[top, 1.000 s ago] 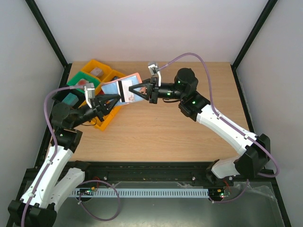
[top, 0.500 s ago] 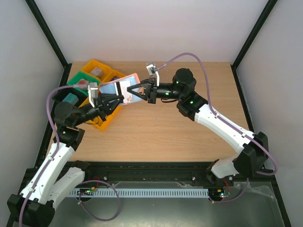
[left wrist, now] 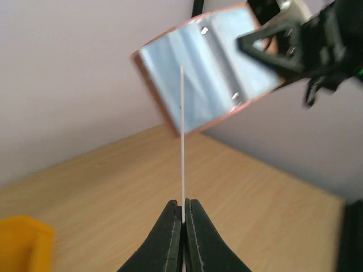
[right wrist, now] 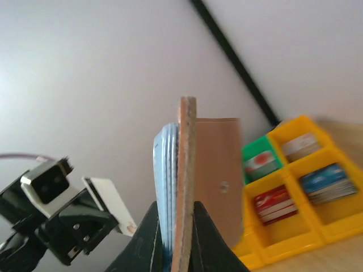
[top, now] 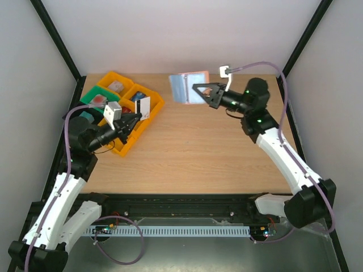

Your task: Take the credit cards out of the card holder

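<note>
The holder (top: 181, 89) hangs in the air over the far middle of the table (top: 215, 153). It looks partly unfolded, tan outside with a salmon edge, and its blue-grey inner face is turned towards my left arm. From the right wrist I see it edge-on, with its blue-grey plastic sleeves lying against its inner side and no cards to be seen in them, so I judge the job is nearly done. One card (top: 143, 106) is out. It is white with a dark stripe and sits well apart from the holder, above the yellow trays (top: 127, 148) on the left. The right gripper (top: 195, 88) pinches the holder by one edge. The left gripper (top: 138, 115) is pressed together on the single card's lower edge, and that card shows as a thin upright line in the left wrist view. I reckon this card needs setting down.
</note>
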Controlling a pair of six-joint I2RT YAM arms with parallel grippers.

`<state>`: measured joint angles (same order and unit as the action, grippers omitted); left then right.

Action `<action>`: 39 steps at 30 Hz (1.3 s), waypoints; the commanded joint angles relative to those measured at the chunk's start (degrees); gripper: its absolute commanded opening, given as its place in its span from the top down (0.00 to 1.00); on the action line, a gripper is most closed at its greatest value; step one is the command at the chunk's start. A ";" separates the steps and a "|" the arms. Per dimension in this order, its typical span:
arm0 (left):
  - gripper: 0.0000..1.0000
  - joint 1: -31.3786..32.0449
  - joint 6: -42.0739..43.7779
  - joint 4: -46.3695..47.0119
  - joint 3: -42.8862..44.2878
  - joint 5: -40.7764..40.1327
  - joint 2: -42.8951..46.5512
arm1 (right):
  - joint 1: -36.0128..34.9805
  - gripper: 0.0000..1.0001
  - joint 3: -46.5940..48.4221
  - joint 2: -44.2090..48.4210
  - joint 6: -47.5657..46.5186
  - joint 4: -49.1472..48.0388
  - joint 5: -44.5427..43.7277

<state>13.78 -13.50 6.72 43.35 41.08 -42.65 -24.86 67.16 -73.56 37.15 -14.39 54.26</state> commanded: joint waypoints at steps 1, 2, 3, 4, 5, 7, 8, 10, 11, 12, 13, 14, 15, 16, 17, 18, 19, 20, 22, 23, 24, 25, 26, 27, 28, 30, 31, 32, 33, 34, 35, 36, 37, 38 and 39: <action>0.98 -0.53 31.67 -13.87 5.61 -5.29 2.11 | 3.95 0.98 -1.74 5.42 1.58 1.40 -0.85; 0.98 -0.51 41.27 -16.84 6.53 -4.87 3.11 | 4.22 0.98 -1.70 5.64 0.96 2.67 -0.99; 0.98 -0.44 51.75 -19.25 7.09 -5.13 4.51 | 4.28 0.98 -1.68 5.74 0.30 4.06 -1.24; 0.98 -0.36 61.75 -20.20 6.84 -6.31 6.49 | 4.27 0.98 -1.77 5.79 -0.26 5.22 -1.41; 0.98 -0.23 72.10 -19.73 5.87 -8.10 8.51 | 4.24 0.98 -1.97 5.80 -0.47 6.12 -1.52; 0.98 0.23 92.32 -16.23 1.84 -11.61 13.18 | 4.30 0.98 -2.83 5.80 -0.48 6.83 -1.87; 0.98 0.32 102.96 -13.15 -1.00 -12.87 15.21 | 4.30 0.98 -3.42 5.80 -0.35 6.92 -1.94; 0.98 0.33 120.91 -2.01 -8.65 -13.63 18.88 | 4.30 0.98 -4.55 5.67 -0.15 7.37 -2.25; 0.98 0.34 127.35 2.51 -10.91 -11.92 19.49 | 4.30 0.98 -5.01 5.51 -0.22 7.82 -2.32; 0.98 0.35 130.15 4.86 -11.81 -9.87 19.75 | 4.28 0.98 -5.53 5.30 -0.36 8.53 -2.32; 0.98 0.33 132.13 5.60 -11.91 -7.80 19.84 | 4.27 0.98 -6.04 5.09 -0.39 9.00 -2.26; 0.98 0.35 133.84 5.74 -11.96 -5.61 19.88 | 4.29 0.98 -6.56 4.87 -0.33 9.32 -2.12; 0.98 0.43 135.96 5.87 -12.08 -4.02 19.89 | 4.30 0.98 -7.22 4.53 -0.20 9.75 -1.86; 0.98 0.52 137.68 6.00 -12.48 -3.09 19.77 | 4.28 0.98 -8.07 3.92 -0.02 10.44 -1.47; 0.98 0.70 138.77 5.87 -12.55 -2.61 19.61 | 4.28 0.98 -8.62 3.16 0.03 11.73 -1.27; 0.98 0.83 139.28 5.49 -12.45 -2.51 19.38 | 4.29 0.98 -9.18 2.26 -0.11 13.10 -1.19; 0.98 1.03 139.34 5.07 -12.13 -2.54 19.15 | 4.22 0.98 -9.83 1.44 -0.29 14.41 -1.26; 0.98 1.25 139.34 4.52 -11.89 -2.83 18.90 | 4.15 0.98 -10.83 0.76 -0.32 15.03 -1.51; 0.98 1.49 139.27 4.19 -11.60 -3.40 18.52 | 4.05 0.98 -13.02 -0.40 0.38 15.15 -2.45; 0.98 1.59 139.27 4.06 -11.50 -3.50 18.44 | 3.92 0.98 -14.09 -1.03 0.76 14.88 -2.60; 0.98 1.68 139.27 3.79 -11.41 -3.69 18.37 | 3.86 0.98 -14.90 -1.76 1.00 14.76 -2.55; 0.98 1.73 139.20 3.40 -11.30 -3.91 18.34 | 3.74 0.98 -15.60 -2.63 1.12 14.78 -2.27; 0.98 1.77 138.85 3.23 -11.12 -4.09 18.23 | 3.69 0.98 -16.11 -3.54 0.99 14.95 -2.01; 0.98 1.78 138.66 3.26 -11.11 -4.41 18.18 | 3.55 0.98 -16.49 -4.43 0.81 15.11 -1.69; 0.98 1.85 138.22 3.40 -11.13 -4.80 18.14 | 3.40 0.98 -16.85 -5.45 0.49 15.35 -1.50; 0.98 1.88 137.30 3.71 -10.97 -5.75 17.97 | 3.11 0.98 -17.30 -7.83 -0.28 16.04 -1.25; 0.98 1.87 136.68 3.73 -10.75 -6.06 17.95 | 2.93 0.98 -17.58 -8.55 -0.42 16.28 -1.02; 0.98 1.86 136.29 3.62 -10.60 -6.42 17.81 | 2.75 0.98 -17.85 -10.11 -0.44 16.54 -0.74; 0.98 1.91 135.97 3.54 -10.43 -6.79 17.78 | 2.59 0.98 -18.09 -11.29 -0.44 16.67 -0.52; 0.98 1.87 135.73 3.37 -10.40 -7.00 17.76 | 2.48 0.98 -18.42 -12.63 -0.42 16.68 -0.12; 0.98 1.86 135.57 3.38 -10.27 -7.18 17.70 | 2.33 0.98 -18.71 -14.04 -0.46 16.83 0.39; 0.98 1.87 135.39 3.51 -10.29 -7.28 17.62 | 2.16 0.98 -18.85 -15.62 -0.46 17.05 1.18; 0.98 1.91 135.22 3.56 -10.26 -7.32 17.54 | 2.00 0.98 -18.87 -17.32 -1.64 17.57 1.60; 0.98 1.87 135.07 3.64 -10.29 -7.35 17.52 | 1.89 0.98 -18.70 -18.66 -2.54 18.15 2.04; 0.98 1.88 134.98 3.65 -10.22 -7.41 17.40 | 1.73 0.98 -18.71 -19.84 -3.29 18.51 2.36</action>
<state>15.49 119.07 8.64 31.22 33.12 -24.91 -22.41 49.23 -89.47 36.67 1.63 53.65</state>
